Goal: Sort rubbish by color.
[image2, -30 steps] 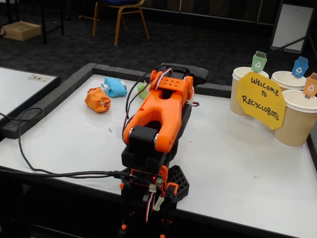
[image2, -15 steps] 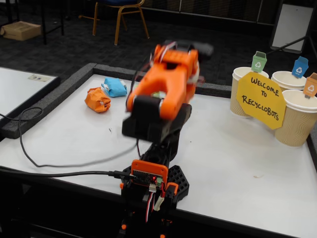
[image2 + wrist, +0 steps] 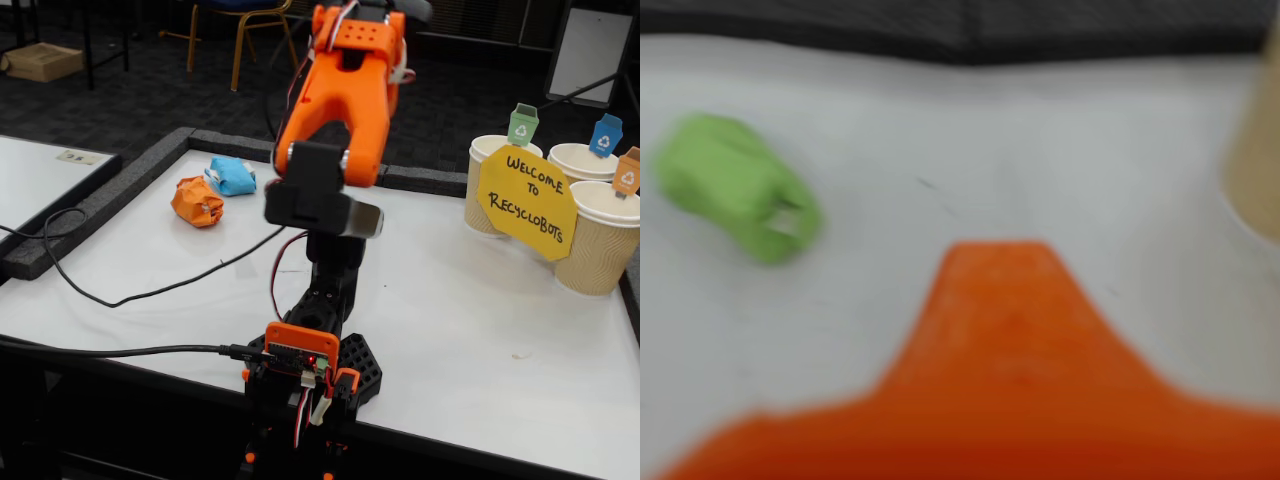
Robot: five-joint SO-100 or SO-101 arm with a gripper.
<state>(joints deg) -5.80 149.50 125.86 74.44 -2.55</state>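
Note:
The wrist view is blurred. A green paper ball [image 3: 735, 187] lies on the white table at the left of it. One broad orange finger [image 3: 1002, 330] of my gripper fills the bottom, to the right of the ball and apart from it. No second finger shows. In the fixed view the orange arm [image 3: 340, 90] stands raised, its wrist at the top edge and its gripper mostly hidden behind it. An orange ball [image 3: 197, 200] and a light blue ball [image 3: 232, 175] lie together at the table's far left. The arm hides the green ball there.
Three beige paper cups [image 3: 607, 240] with green, blue and orange tags stand at the far right behind a yellow sign [image 3: 525, 203]; one cup edge [image 3: 1255, 150] shows in the wrist view. A black foam border [image 3: 90, 215] rims the table. Black cables [image 3: 150, 290] trail left of the base.
The arm has risen from its folded resting pose on the base to a tall upright pose. The cable beside it shifted with the move. The balls have not moved.

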